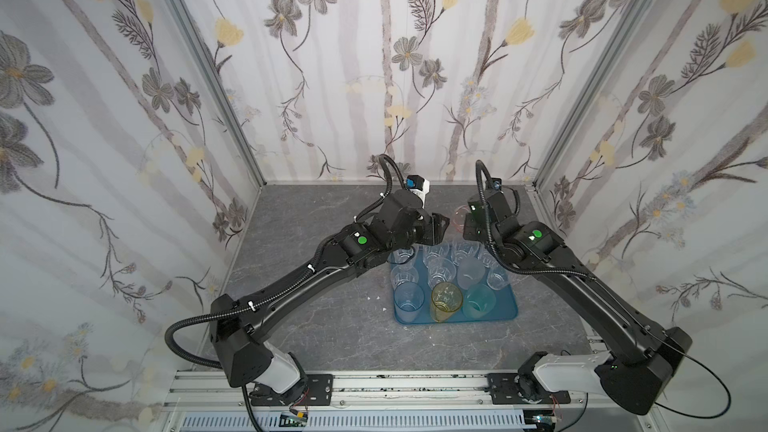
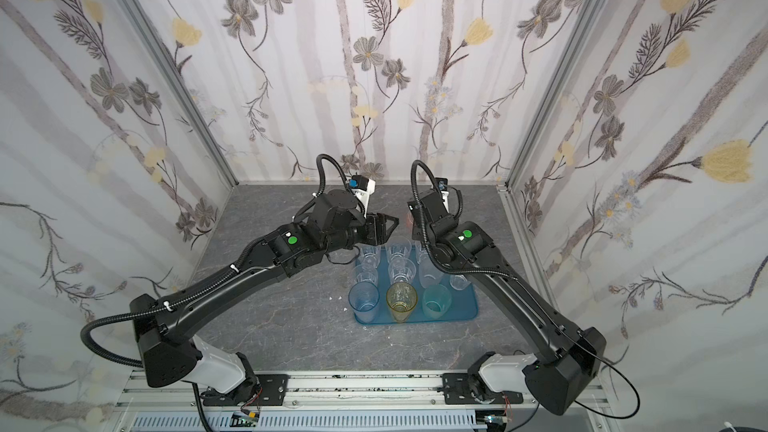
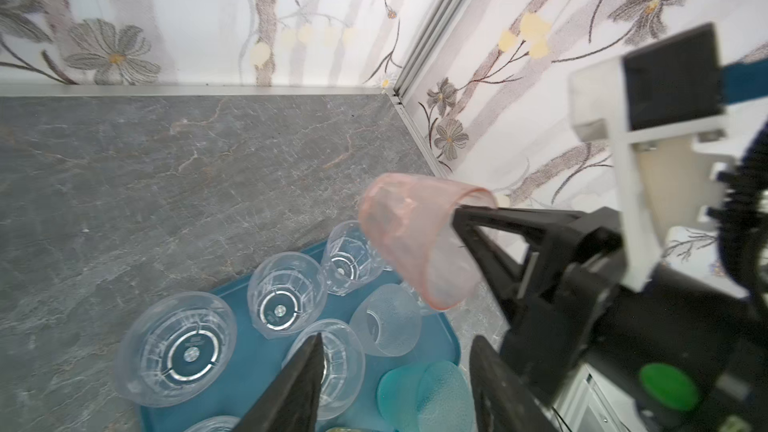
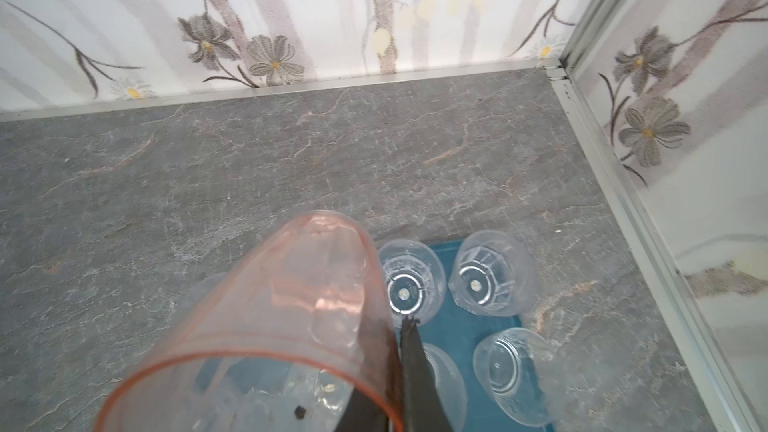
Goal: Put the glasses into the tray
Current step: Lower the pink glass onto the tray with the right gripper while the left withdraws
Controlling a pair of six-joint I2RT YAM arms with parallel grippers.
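Glasses (image 1: 440,271) stand upright in the tray (image 1: 505,313), below both pincers. The right pincer (image 4: 405,322) pinches the wall of a tilted pink glass (image 4: 291,305), which is lifted over the tray's far edge. The left pincer (image 3: 397,338) hangs spread and empty just beside that glass.

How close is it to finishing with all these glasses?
Nearly done. Done: the tray already holds the other glasses, clear and tinted. In hand: the right end effector pinches the wall of the pink glass, tilted in the air near the tray's far end; the left end effector is open and empty. Left: setting that glass down; no other glass shows on the table.
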